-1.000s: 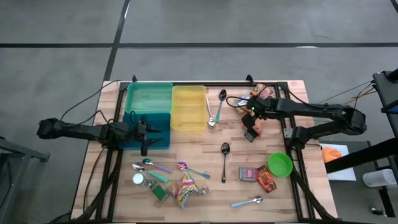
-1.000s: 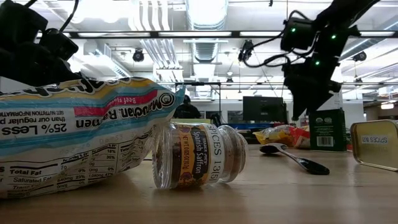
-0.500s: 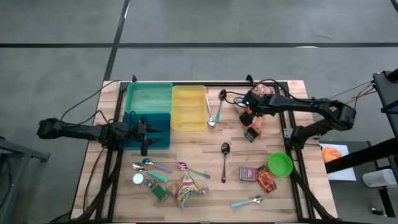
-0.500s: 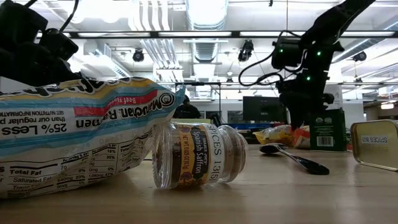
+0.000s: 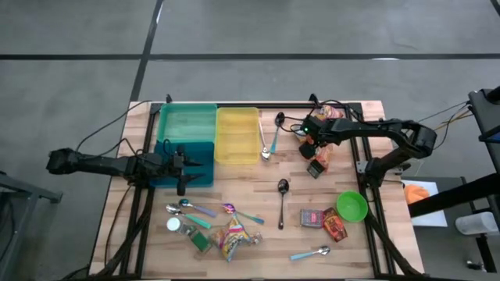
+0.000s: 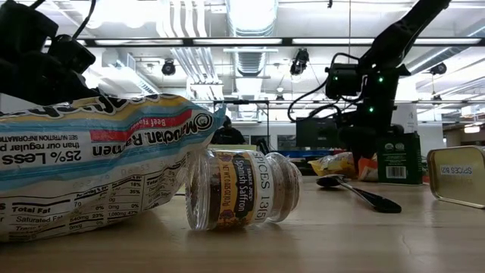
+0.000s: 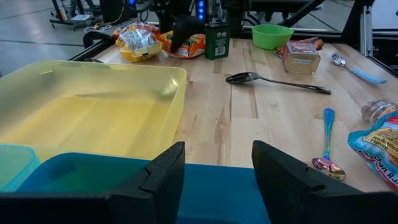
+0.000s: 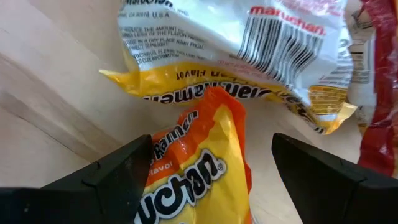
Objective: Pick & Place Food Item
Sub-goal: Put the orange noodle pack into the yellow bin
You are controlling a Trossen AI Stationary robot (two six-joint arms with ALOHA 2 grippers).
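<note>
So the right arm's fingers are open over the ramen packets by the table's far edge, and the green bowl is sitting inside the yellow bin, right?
Not quite. The green bowl stands on the bare table near its right edge, well apart from the yellow bin, as the high view shows. The rest holds: the right gripper has its fingers open over the ramen packets at the far edge.

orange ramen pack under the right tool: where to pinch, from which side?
Come from above. In the right wrist view the orange ramen pack lies flat on the wood between the open right tool fingers, its crimped end toward the yellow ramen pack. Likely best to pinch across the puffy middle, clear of the yellow pack's overlapping edge.
</note>
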